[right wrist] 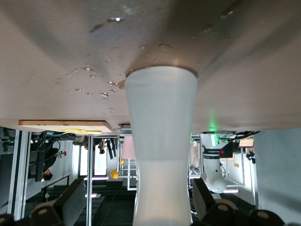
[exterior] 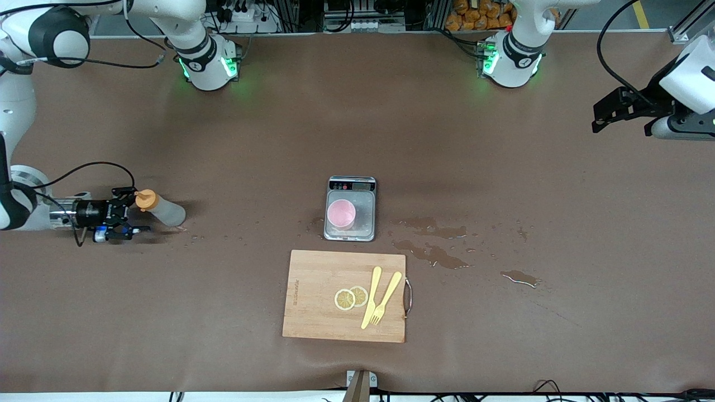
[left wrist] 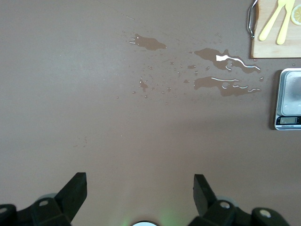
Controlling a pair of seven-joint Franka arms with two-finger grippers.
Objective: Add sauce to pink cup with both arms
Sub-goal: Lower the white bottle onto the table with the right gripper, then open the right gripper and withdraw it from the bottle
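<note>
While the translucent grey-white squeeze bottle with orange cap [exterior: 161, 209] lies toward my right arm's end, well apart from the pale-pink round cup [exterior: 341, 214], its long axis runs lengthwise between my right gripper [exterior: 133, 211]'s spread, unclosed fingers; my left gripper [exterior: 614, 111] waits, released.

left gripper [exterior: 600, 118] raised, spread (idle) | right gripper [exterior: 137, 216] low, seemingly spread

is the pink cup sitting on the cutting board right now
No, the pink cup stands on the scale, which is farther from the front camera than the cutting board.
</note>
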